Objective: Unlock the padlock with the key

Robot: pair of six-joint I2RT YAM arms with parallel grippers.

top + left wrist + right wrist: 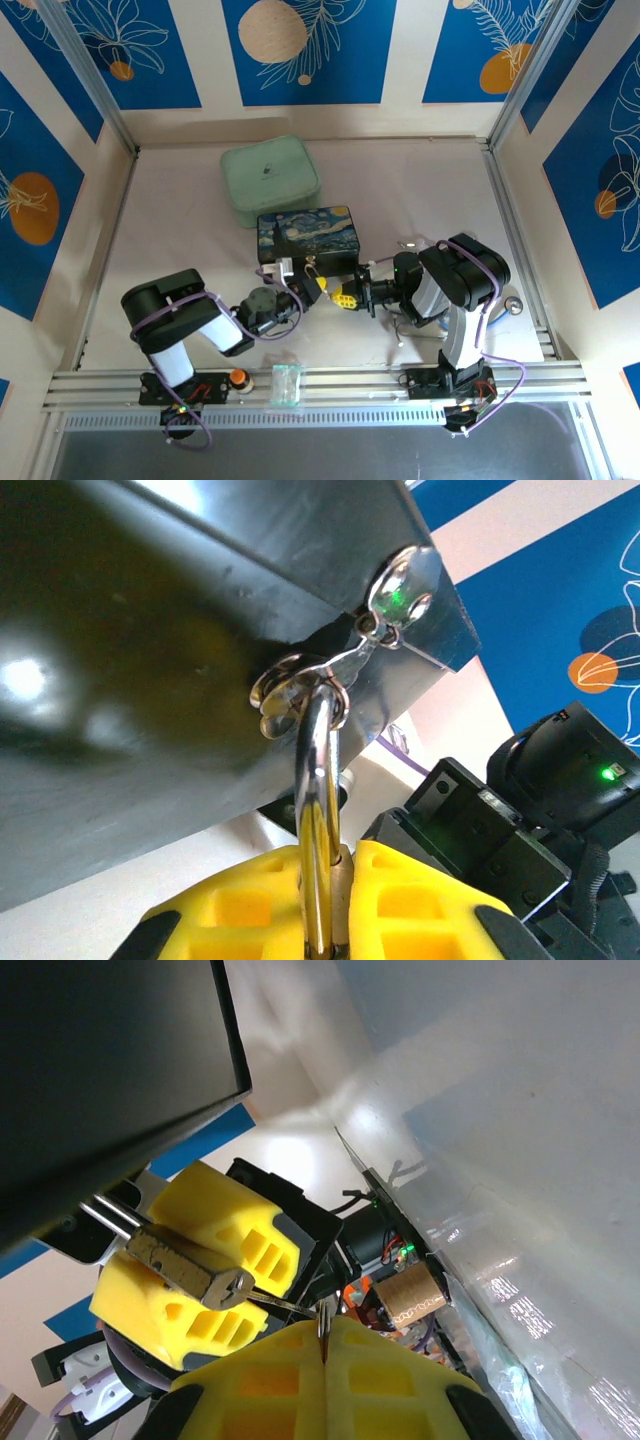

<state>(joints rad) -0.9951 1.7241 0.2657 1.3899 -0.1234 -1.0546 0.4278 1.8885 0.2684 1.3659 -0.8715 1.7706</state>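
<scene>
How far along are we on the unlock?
Done: the left gripper clamps the padlock, and the right gripper pinches the key. In hand: the key's tip meets the padlock's keyhole end; how deep it sits I can't tell. Remaining: turning it and freeing the shackle, which hangs through the box latch.

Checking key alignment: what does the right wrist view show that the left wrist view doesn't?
Right wrist: the padlock, keyhole end showing, and the key in the right hand, tip by that end. Left wrist: the shackle threaded through the latch of the box. Both: the left hand shut on the padlock, and the box.
</scene>
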